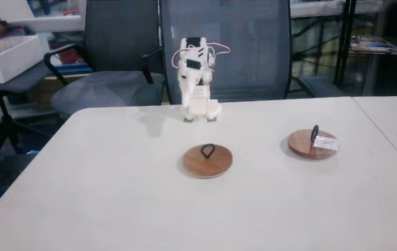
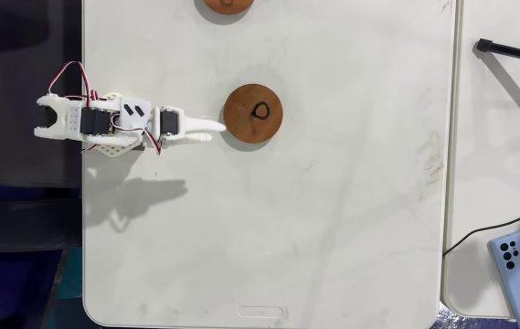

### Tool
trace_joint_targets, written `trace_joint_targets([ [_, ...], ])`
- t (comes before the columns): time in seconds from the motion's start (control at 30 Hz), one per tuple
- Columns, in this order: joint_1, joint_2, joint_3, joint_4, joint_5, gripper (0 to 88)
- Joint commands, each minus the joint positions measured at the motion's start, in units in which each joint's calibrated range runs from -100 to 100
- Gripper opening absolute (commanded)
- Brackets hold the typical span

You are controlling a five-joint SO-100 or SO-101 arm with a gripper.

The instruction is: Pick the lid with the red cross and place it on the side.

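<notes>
Plain wooden disc (image 1: 207, 161) lies nearest, left of the lid with the red cross (image 1: 312, 143) in a fixed view. Behind the plain disc, the gripper (image 2: 216, 130) looks closed and empty.

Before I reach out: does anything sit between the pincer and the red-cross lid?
Nothing lies directly between them. The plain wooden lid sits on the table in front of the pincer, while the lid with the red cross lies off to the right in that fixed view.
</notes>
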Motion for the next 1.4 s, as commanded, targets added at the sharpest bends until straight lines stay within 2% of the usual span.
trace_joint_targets([
  [0.0, 3.8, -1.0, 1.8, 1.0, -0.2, 23.5],
  [0.2, 3.8, -1.0, 9.7, 1.7, 4.0, 23.7],
  [0.3, 4.4, -1.0, 15.0, 6.3, 6.1, 23.2],
  [0.43, 3.8, -1.0, 14.5, 7.6, 7.7, 23.1],
  [1.37, 4.0, -1.0, 14.3, 8.2, 7.6, 23.2],
])
